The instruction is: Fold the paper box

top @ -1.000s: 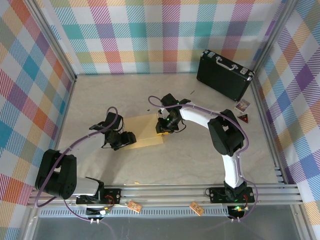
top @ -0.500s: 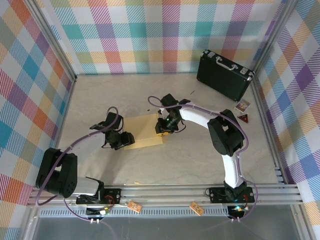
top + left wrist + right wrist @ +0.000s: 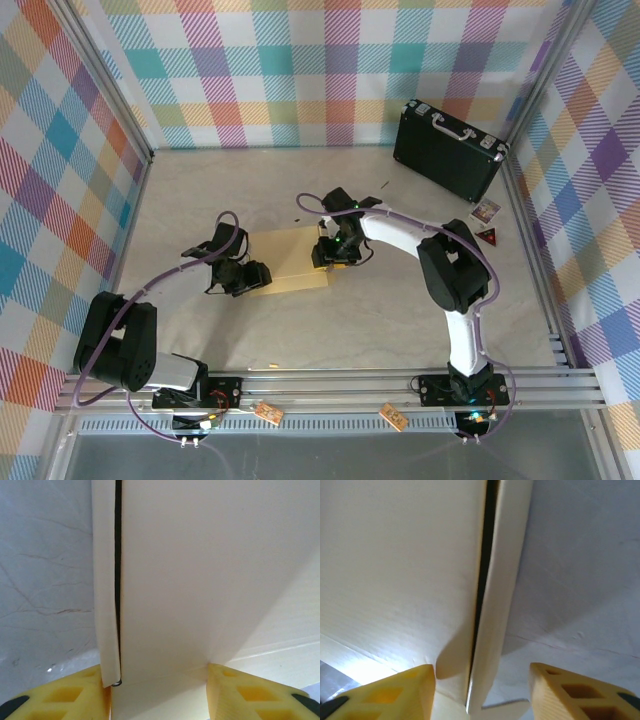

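the paper box (image 3: 290,262) lies on the table (image 3: 400,320). left gripper (image 3: 159,675) clamps its end wall (image 3: 165,580) to steady it; right gripper (image 3: 481,672) straddles a flap (image 3: 492,605), jaws parted, holding nothing (likely lining up a fold).

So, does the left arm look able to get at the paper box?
Likely yes: the left gripper sits at the left end of the paper box, cardboard between its fingers, nothing in the way.
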You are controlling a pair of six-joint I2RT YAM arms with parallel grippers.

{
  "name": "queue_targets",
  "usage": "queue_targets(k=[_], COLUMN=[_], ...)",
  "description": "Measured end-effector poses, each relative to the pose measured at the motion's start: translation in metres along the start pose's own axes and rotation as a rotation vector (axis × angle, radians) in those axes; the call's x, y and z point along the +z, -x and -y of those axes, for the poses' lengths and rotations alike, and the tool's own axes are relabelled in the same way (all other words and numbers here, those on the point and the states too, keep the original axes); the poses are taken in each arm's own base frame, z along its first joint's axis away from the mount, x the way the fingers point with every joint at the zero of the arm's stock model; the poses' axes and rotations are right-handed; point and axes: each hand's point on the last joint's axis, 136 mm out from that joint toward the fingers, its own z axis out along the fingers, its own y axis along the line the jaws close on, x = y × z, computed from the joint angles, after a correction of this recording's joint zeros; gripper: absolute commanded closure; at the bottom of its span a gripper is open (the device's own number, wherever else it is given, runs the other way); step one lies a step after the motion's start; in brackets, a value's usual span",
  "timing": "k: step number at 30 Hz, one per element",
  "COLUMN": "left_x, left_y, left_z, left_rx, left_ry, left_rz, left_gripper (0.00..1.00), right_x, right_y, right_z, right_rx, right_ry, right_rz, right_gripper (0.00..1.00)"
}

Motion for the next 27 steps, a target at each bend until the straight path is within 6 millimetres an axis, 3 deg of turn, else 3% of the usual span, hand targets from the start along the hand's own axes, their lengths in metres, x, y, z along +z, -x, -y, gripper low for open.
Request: queue_targets(k=[8,15,21,27], left_x=[0.001,0.002,0.003,0.003], left_y=[0.0,0.001,0.003,0.002], left_z=[0.001,0.003,0.005,0.005], left_rx=[0.001,0.002,0.007,0.006], left_ry=[-0.006,-0.013,-0.022,-0.025], left_rz=[-0.003,-0.006,-0.002,-0.004], left_gripper=[0.51,0.51,0.51,0.51], right_x=[-0.023,-0.01,-0.007,-0.003], right_y=[-0.015,-0.041,-0.042,-0.041], right_z=[0.003,-0.017,-0.031,-0.028], right_rx=[-0.022,-0.043,-0.041,-0.037], right_ry=[-0.047,0.017,0.077,0.065], right_rz=[0.008,-0.065,-0.075,-0.082], right_gripper=[0.46,0.53,0.59,0.57])
